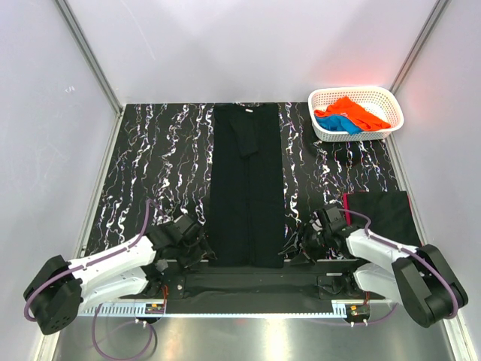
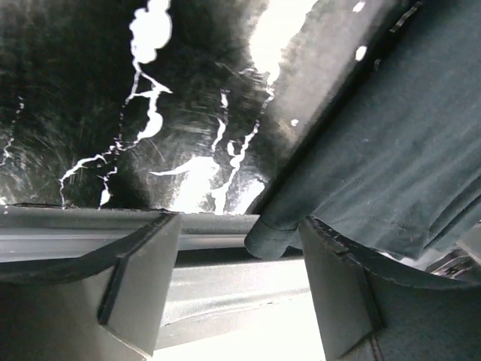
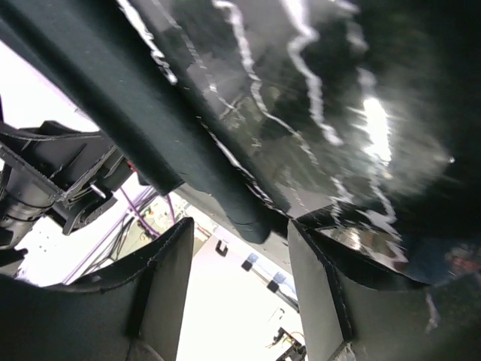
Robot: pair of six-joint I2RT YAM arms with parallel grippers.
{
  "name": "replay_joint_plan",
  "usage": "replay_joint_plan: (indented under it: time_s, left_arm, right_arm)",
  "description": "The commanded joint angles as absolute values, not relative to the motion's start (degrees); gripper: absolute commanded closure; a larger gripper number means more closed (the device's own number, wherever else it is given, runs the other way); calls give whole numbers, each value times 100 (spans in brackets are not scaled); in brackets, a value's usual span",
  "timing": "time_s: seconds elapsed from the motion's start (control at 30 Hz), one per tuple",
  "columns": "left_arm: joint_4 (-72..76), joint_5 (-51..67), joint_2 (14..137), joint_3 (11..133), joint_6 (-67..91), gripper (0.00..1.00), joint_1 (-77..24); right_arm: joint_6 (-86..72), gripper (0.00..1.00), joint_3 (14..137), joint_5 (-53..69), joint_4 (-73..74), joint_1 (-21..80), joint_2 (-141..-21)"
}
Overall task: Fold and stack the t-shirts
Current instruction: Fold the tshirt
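Left gripper [image 1: 192, 242] sits at the lower left of the top view, by the near left corner of the large black t-shirt [image 1: 246, 188]. In its wrist view its jaws stand apart, with the shirt's rolled hem [image 2: 272, 235] between them, close against the finger at the right of the frame; they are not pinched on the cloth. The right gripper [image 1: 297, 244], at the shirt's near right corner, also has its jaws apart, with a dark cloth edge [image 3: 113, 98] above the gap in its wrist view.

The black t-shirt lies as a long narrow strip down the middle of the marbled table [image 1: 165, 165]. At the upper right, a white basket [image 1: 397, 114] holds an orange t-shirt [image 1: 355, 109] and a blue t-shirt [image 1: 340, 125]. A folded dark t-shirt [image 1: 383, 214] with a magenta edge lies at the right, just beside the right arm.
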State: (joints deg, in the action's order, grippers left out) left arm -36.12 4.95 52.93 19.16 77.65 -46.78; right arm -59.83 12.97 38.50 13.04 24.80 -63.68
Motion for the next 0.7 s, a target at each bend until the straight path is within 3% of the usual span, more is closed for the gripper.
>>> replay_joint_plan:
  time_s: [0.0,0.3,0.67]
  left_arm:
    - [-3112,334,5317,1714,7919,33,-4667]
    - [-2962,185,5195,1705,7840,42,-4667]
    - [-2953,114,4694,1494,7980,45,-4667]
  right_arm:
    - [-6170,40,1327,3849,854,2575,-6652]
    - [-6258,45,1310,3832,703,2795,-6864]
    - [-6118,47,1213,3850,966,2988,-6847]
